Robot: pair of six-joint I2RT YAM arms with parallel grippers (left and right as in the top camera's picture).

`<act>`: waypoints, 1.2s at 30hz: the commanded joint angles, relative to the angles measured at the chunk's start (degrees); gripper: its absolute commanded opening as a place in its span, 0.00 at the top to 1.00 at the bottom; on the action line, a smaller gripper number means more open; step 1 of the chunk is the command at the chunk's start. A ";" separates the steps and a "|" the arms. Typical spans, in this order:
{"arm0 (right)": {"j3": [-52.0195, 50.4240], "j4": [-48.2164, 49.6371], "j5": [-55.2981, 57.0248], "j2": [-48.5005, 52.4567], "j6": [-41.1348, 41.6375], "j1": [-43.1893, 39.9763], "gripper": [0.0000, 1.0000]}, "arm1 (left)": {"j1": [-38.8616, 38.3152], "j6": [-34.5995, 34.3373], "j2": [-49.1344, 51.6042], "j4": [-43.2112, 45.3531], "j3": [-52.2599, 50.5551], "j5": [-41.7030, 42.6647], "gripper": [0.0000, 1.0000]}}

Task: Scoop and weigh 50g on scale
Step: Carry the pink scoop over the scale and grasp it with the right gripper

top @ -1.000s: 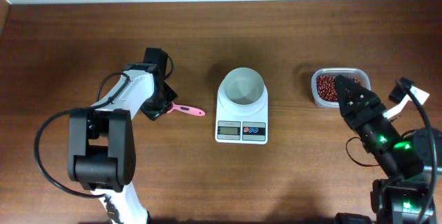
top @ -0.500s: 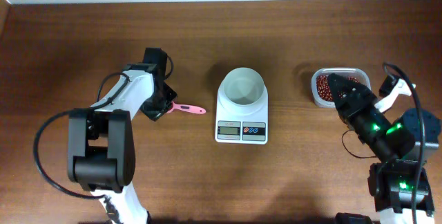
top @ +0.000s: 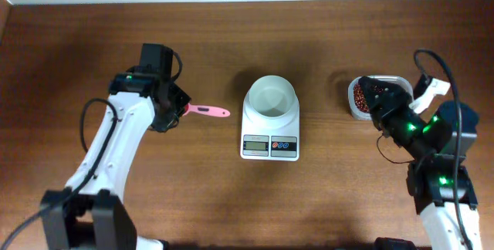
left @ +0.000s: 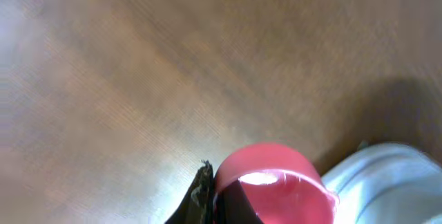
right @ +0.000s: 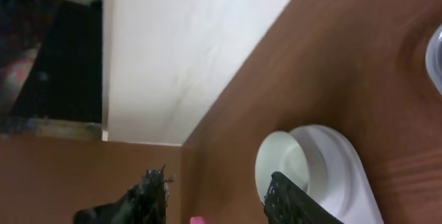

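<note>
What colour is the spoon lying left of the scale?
Pink. The spoon shows best in the overhead view.

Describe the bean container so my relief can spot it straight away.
Start at the white scale in the middle of the table and look across to the robot's right. The clear rectangular tub there holds dark reddish-brown beans, unlike the empty round white bowl on the scale.

left arm stretched forward, left claw [top: 174, 111] pinched on pink spoon [top: 210, 112], right claw [right: 215, 195] fingers apart
</note>
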 commanded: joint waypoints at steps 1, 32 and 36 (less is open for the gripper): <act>0.79 0.70 -10.47 2.78 -0.83 -0.26 0.51 | -0.20 -0.74 -2.69 -4.28 0.98 3.93 1.00; 0.72 0.76 -4.50 9.92 -9.33 33.51 0.25 | -8.33 -3.89 -3.04 -8.09 0.98 18.71 1.00; 0.74 3.50 -4.44 14.14 -6.43 35.28 0.24 | -9.77 -5.29 -3.04 -7.37 0.98 18.69 1.00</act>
